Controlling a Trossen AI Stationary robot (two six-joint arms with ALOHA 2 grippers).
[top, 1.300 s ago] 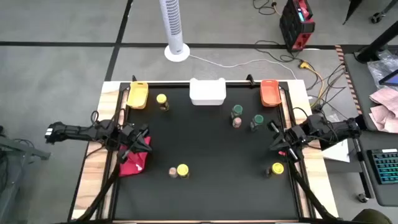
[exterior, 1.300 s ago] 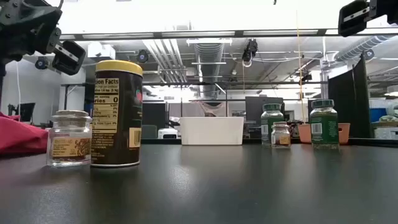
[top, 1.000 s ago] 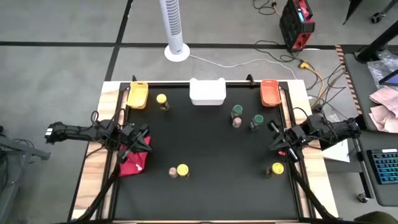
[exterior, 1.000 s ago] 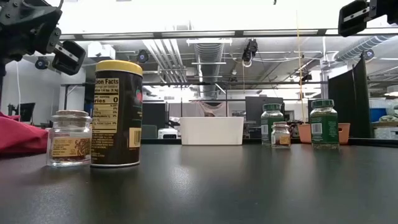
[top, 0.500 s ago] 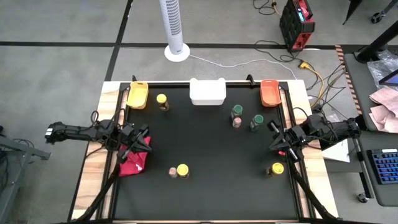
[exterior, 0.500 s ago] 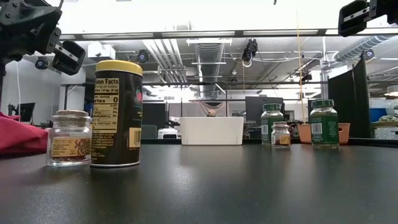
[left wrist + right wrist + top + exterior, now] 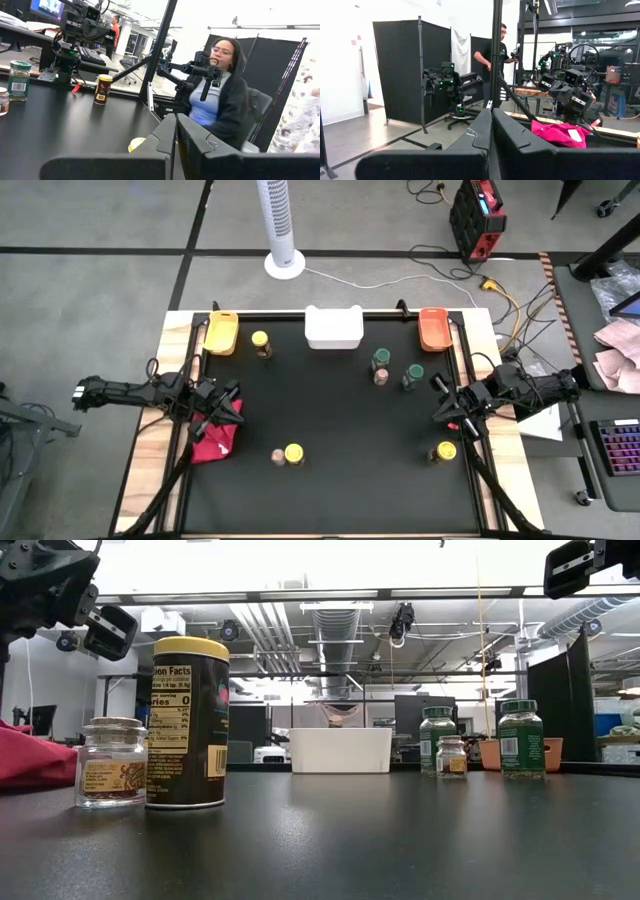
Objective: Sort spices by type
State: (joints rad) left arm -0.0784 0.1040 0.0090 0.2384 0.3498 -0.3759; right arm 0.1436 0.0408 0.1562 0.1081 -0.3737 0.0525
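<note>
Seven spice jars stand loose on the counter (image 7: pixel 330 410), none yet grouped: a yellow-lidded jar (image 7: pixel 260 340) beside the yellow tray (image 7: pixel 221 333), two green-lidded jars (image 7: pixel 381 358) with a small brown one near the orange tray (image 7: pixel 433 328), a yellow and clear pair (image 7: pixel 293 453) at the front, one yellow at the right edge. Left gripper (image 7: pixel 226 408) hovers over the red cloth (image 7: pixel 213 442), right gripper (image 7: pixel 445 410) at the right edge; both have fingers pressed together, holding nothing. Judged: parked clear, sorting not begun.

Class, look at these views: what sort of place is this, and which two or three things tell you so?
Most likely a robotics lab or workshop. Bare ceiling ducts run overhead, another robot arm rig stands by black partition panels, and cables trail over the floor beside the table.
</note>
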